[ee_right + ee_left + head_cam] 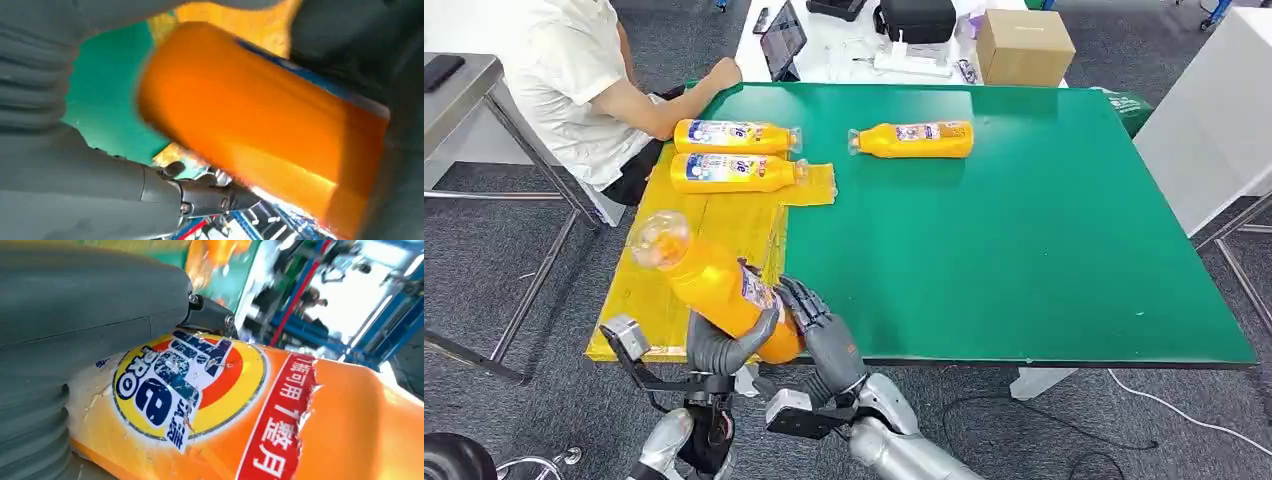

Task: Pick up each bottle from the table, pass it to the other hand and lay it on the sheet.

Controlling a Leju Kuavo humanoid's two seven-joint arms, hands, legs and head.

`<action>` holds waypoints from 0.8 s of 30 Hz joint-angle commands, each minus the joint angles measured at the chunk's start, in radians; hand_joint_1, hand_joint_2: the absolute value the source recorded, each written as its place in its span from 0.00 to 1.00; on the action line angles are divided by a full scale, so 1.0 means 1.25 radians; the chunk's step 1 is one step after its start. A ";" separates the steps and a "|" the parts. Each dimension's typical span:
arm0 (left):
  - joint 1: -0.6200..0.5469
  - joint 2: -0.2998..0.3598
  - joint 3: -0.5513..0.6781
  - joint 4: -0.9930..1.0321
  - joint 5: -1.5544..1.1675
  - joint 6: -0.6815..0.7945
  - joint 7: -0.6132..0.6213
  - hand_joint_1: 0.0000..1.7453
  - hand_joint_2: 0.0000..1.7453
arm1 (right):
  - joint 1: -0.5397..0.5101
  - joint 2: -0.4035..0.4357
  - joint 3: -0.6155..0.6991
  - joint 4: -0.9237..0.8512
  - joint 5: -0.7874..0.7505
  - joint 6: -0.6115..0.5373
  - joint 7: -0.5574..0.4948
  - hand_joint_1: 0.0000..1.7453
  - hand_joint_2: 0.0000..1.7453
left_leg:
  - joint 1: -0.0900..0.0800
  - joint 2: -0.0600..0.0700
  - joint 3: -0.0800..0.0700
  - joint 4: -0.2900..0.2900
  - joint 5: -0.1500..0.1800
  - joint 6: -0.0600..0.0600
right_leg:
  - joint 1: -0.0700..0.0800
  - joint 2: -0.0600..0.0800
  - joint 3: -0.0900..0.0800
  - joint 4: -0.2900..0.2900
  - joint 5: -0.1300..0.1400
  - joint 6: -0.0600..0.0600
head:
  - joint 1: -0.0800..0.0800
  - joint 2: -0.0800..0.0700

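Observation:
An orange bottle (709, 282) with a clear cap is tilted above the near end of the yellow sheet (714, 225), cap pointing up and away. My left hand (724, 345) wraps its lower body from below. My right hand (817, 322) is open against its base from the right side. In the left wrist view the bottle's label (190, 385) lies against my left hand (75, 315). The right wrist view has the bottle (250, 130) between the thumb and fingers of my right hand (60, 200). Two more bottles (734, 136) (734, 172) lie side by side on the sheet's far end. A third (914, 139) lies on the green table (1024, 250).
A person in a white shirt sits at the table's far left corner, forearm (679, 105) resting near the sheet. Behind the table are a cardboard box (1022, 45), a tablet (782, 40) and a black bag (916, 20). A white table (1214, 110) stands at right.

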 commanded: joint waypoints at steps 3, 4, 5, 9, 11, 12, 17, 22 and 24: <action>-0.098 0.043 0.098 0.047 -0.136 0.129 -0.025 1.00 1.00 | 0.021 -0.058 -0.113 -0.013 0.088 -0.011 -0.002 0.00 0.00 | 0.000 -0.001 0.002 -0.001 0.000 0.001 | 0.000 -0.002 0.003 -0.001 -0.001 -0.002 | -0.001 0.000; -0.098 0.043 0.101 0.038 -0.188 0.164 -0.059 1.00 1.00 | 0.019 -0.063 -0.125 -0.020 0.106 -0.013 -0.002 0.00 0.00 | 0.000 -0.001 0.001 0.000 0.000 0.001 | 0.000 -0.001 0.002 0.000 0.000 -0.001 | 0.000 0.000; -0.097 0.041 0.105 0.033 -0.191 0.165 -0.059 1.00 1.00 | 0.017 -0.063 -0.129 -0.021 0.109 -0.009 -0.002 0.00 0.00 | 0.000 0.000 0.003 0.000 -0.001 0.002 | 0.000 -0.002 0.003 0.000 -0.001 -0.002 | -0.001 0.000; -0.096 0.039 0.103 0.031 -0.193 0.166 -0.058 1.00 1.00 | 0.017 -0.062 -0.130 -0.020 0.109 -0.009 -0.002 0.00 0.00 | 0.000 -0.001 0.002 0.000 0.000 0.001 | 0.000 -0.002 0.003 0.000 -0.001 -0.002 | -0.001 0.000; -0.095 0.038 0.102 0.030 -0.194 0.166 -0.058 1.00 1.00 | 0.019 -0.061 -0.130 -0.020 0.110 -0.009 -0.002 0.00 0.00 | 0.000 -0.001 0.001 0.000 0.000 0.001 | 0.000 -0.001 0.002 0.000 0.000 -0.001 | 0.000 0.000; -0.095 0.038 0.102 0.030 -0.194 0.166 -0.058 1.00 1.00 | 0.019 -0.061 -0.130 -0.020 0.110 -0.009 -0.002 0.00 0.00 | 0.000 0.000 0.002 0.000 -0.001 0.001 | 0.000 -0.001 0.003 0.000 -0.001 -0.002 | -0.001 0.000; -0.091 0.047 0.094 -0.007 -0.327 0.253 -0.126 0.95 1.00 | 0.025 -0.065 -0.182 -0.075 0.156 -0.013 -0.002 0.00 0.00 | 0.000 0.000 0.003 0.000 -0.001 0.001 | 0.001 -0.002 0.004 0.000 -0.001 -0.002 | 0.000 0.000; -0.139 0.082 0.068 0.054 -0.583 0.379 -0.001 1.00 1.00 | 0.047 -0.042 -0.290 -0.165 0.290 -0.013 -0.002 0.00 0.00 | 0.000 -0.001 0.000 0.000 0.000 0.001 | 0.000 -0.002 0.001 0.001 -0.001 -0.001 | 0.000 0.000; -0.202 0.102 0.044 0.184 -0.727 0.381 0.105 1.00 1.00 | 0.048 -0.038 -0.283 -0.182 0.279 -0.013 -0.002 0.00 0.00 | 0.000 -0.001 0.002 0.000 0.000 0.001 | 0.000 -0.002 0.003 0.000 -0.001 -0.002 | -0.001 0.000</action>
